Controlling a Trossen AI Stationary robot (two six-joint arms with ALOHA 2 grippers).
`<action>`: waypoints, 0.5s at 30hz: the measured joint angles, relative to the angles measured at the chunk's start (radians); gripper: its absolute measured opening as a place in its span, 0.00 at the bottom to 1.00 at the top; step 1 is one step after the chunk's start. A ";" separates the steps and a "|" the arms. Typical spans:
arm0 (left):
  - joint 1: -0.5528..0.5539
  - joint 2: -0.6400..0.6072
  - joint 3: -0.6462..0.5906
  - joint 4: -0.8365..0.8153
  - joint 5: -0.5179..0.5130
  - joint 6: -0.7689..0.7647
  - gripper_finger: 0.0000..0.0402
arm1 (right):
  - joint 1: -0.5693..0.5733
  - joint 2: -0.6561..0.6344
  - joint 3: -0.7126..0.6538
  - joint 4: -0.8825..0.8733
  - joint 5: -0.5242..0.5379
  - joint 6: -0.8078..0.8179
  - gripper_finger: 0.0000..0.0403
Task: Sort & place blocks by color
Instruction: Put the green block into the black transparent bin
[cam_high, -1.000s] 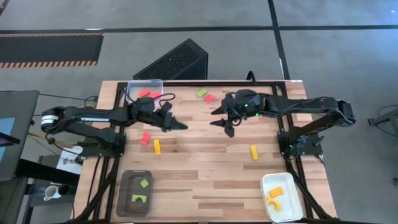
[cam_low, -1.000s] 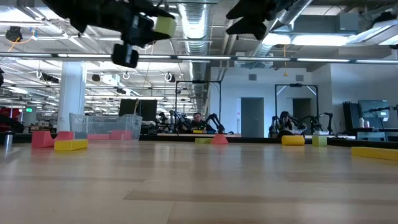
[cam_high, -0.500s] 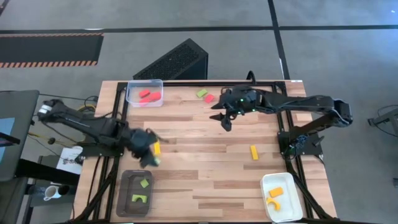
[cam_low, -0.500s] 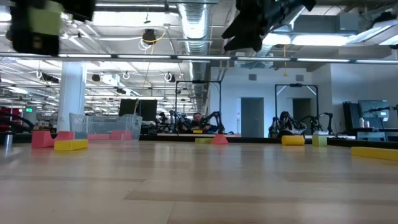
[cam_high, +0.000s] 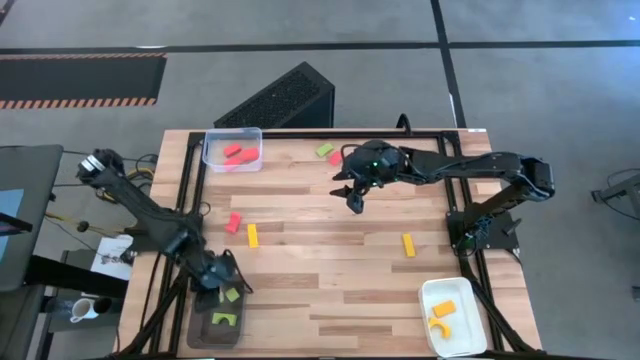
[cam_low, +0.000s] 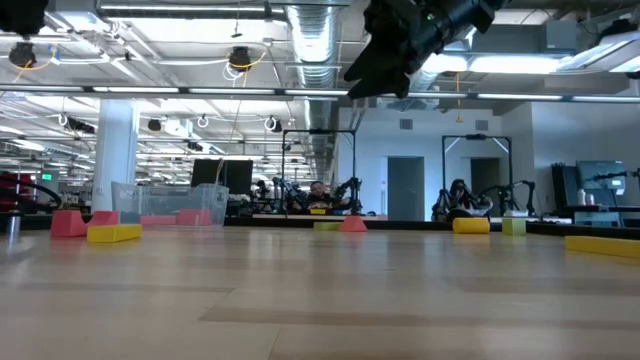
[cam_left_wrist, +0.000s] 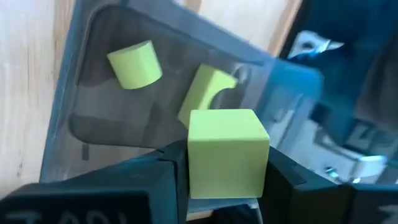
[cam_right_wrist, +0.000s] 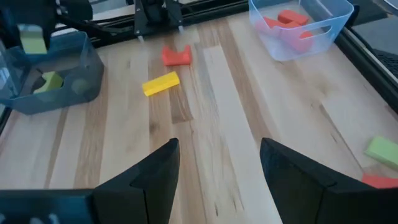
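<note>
step: drop green cube (cam_left_wrist: 227, 151) | left tool (cam_high: 222, 280) clamped on it, lower left, above grey tray (cam_high: 199, 300) | right tool (cam_right_wrist: 217, 163) apart, idle | advice: centre over tray, release low

Bright, even overhead light; soft shadows; left wrist view's background blurred.

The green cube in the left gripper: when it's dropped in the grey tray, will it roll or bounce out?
Probably not. The green cube, clamped in the left gripper, has flat faces, so it should settle rather than roll. It looks rigid and light, so a small hop is possible, but the dark grey tray has raised walls. It may nudge the green arch below.
</note>
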 joint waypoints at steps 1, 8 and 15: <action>-0.003 0.022 0.000 0.000 0.004 0.011 0.27 | 0.000 -0.002 0.000 0.000 0.000 0.000 0.61; -0.004 0.140 0.000 -0.001 0.035 0.036 0.39 | 0.000 -0.009 0.002 0.005 -0.003 0.000 0.61; -0.003 0.160 0.000 -0.014 0.052 0.042 0.49 | 0.000 -0.009 0.002 -0.001 -0.003 0.001 0.61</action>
